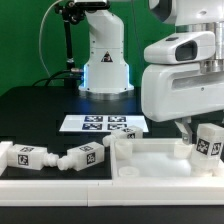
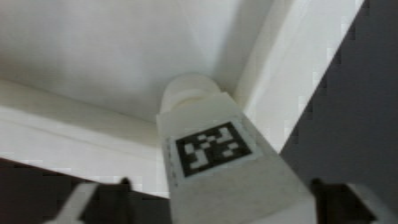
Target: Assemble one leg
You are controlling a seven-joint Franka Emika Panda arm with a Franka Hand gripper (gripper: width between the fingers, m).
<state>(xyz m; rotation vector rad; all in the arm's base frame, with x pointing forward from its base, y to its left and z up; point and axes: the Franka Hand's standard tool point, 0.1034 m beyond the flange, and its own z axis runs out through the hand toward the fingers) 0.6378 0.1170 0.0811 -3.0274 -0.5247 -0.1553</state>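
Leg (image 2: 214,150) between the closing fingers and aimed at a corner of the tabletop panel (image 2: 98,45)

Wrist view. We look down the length of the leg. Its tagged face is turned toward us, and its narrower end points into an inside corner of the panel, where two raised walls meet. The gripper (image 2: 217,208) is closing on the wide end. A dark finger (image 2: 103,205) shows on either side of the white body, with a clear gap between the left finger and the leg. We judge that the grip will sit at that end so the tip is left free to go into the corner. We cannot tell whether the tip is seated in the panel, and any socket there is hidden behind the leg.

Exterior view. The leg stands tilted under the big white hand, in the panel's corner on the exterior view's right. The panel lies flat at the front of the black table (image 1: 35,108). The marker board (image 1: 103,124) lies behind it, toward the arm's base (image 1: 105,65). Two loose legs (image 1: 25,155) lie on their sides, one just beside the other, on the exterior view's left of the panel. We take them to be waiting there, clear of the working corner. We judge the step in hand to be seating the leg. The next move calls for lining its tip up squarely with the corner.
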